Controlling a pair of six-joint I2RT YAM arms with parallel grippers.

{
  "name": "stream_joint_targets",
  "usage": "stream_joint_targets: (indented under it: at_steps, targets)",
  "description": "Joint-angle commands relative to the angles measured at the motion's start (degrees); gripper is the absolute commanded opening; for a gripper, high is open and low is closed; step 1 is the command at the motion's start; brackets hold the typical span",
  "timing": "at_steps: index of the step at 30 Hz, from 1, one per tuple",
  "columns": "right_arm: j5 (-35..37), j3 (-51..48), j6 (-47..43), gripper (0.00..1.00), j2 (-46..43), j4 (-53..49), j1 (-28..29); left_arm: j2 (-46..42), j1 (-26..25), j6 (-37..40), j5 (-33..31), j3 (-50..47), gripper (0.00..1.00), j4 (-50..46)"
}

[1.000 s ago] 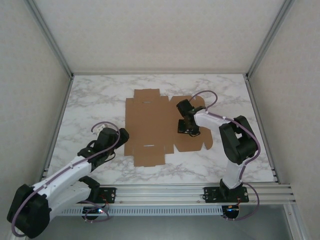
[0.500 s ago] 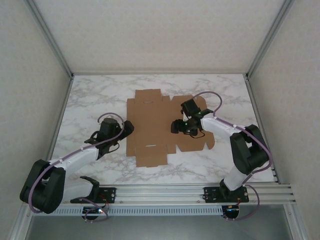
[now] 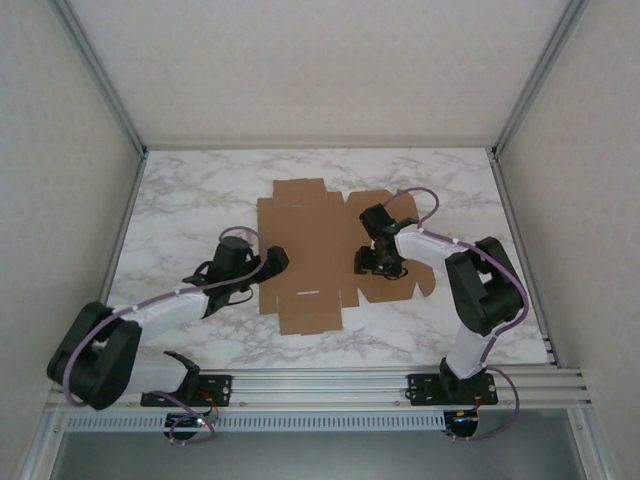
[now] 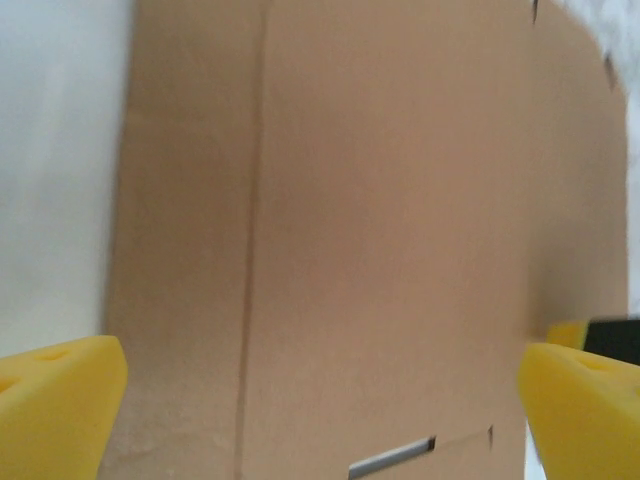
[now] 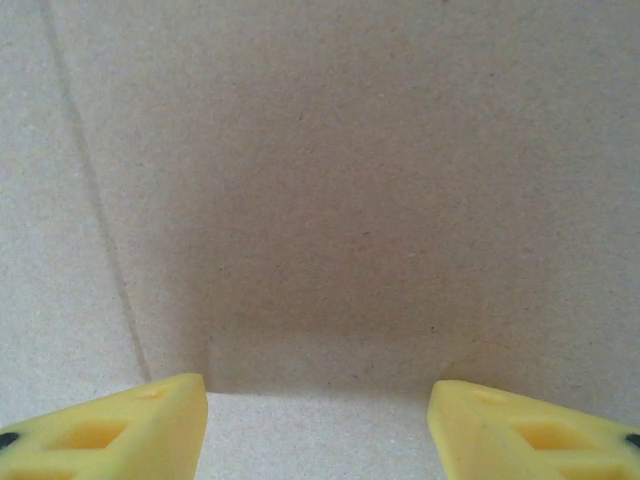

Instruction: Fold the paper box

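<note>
the box (image 3: 310, 250) lies flat and unfolded in the middle of the desk (image 3: 180, 200); our left pincer (image 3: 276, 262) hangs over its left edge, jaws wide apart, we judge to catch that side panel; our right pincer (image 5: 318, 405), jaws apart and empty, sits low over the right panel, likely to pin the sheet

The left arm (image 3: 150, 315) stretches low toward the middle, and the left gripper (image 3: 277, 261) has its yellow fingers (image 4: 60, 395) spread far apart. The right arm (image 3: 470, 290) folds at the elbow, the right gripper (image 3: 368, 264) aimed downward, its fingers (image 5: 120, 425) parted.
</note>
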Motion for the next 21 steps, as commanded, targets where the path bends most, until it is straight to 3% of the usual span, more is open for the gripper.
stream_joint_targets:
  at_steps: [1,7,13,17,21]
  targets:
    - [2.11,0.82,0.61,0.63,3.63,-1.19,-2.38,4.26,-1.48,1.50,5.00,2.38,0.99,2.22]
    - [-3.36,3.25,-1.40,0.69,3.89,1.73,-6.01,8.55,-2.17,-1.74,11.06,-0.02,0.97,8.18]
    - [-12.72,2.16,0.06,0.88,-1.95,2.81,-6.58,11.40,-2.72,-4.44,14.25,-1.83,0.97,14.11]
    - [-17.01,-7.80,2.16,0.87,-12.85,7.03,-6.60,10.95,-2.90,-3.90,13.65,-1.63,0.97,13.46]
    - [-23.27,-14.75,-0.21,0.73,-16.41,9.63,-6.74,10.98,-2.90,-3.00,13.29,-1.18,0.97,12.40]
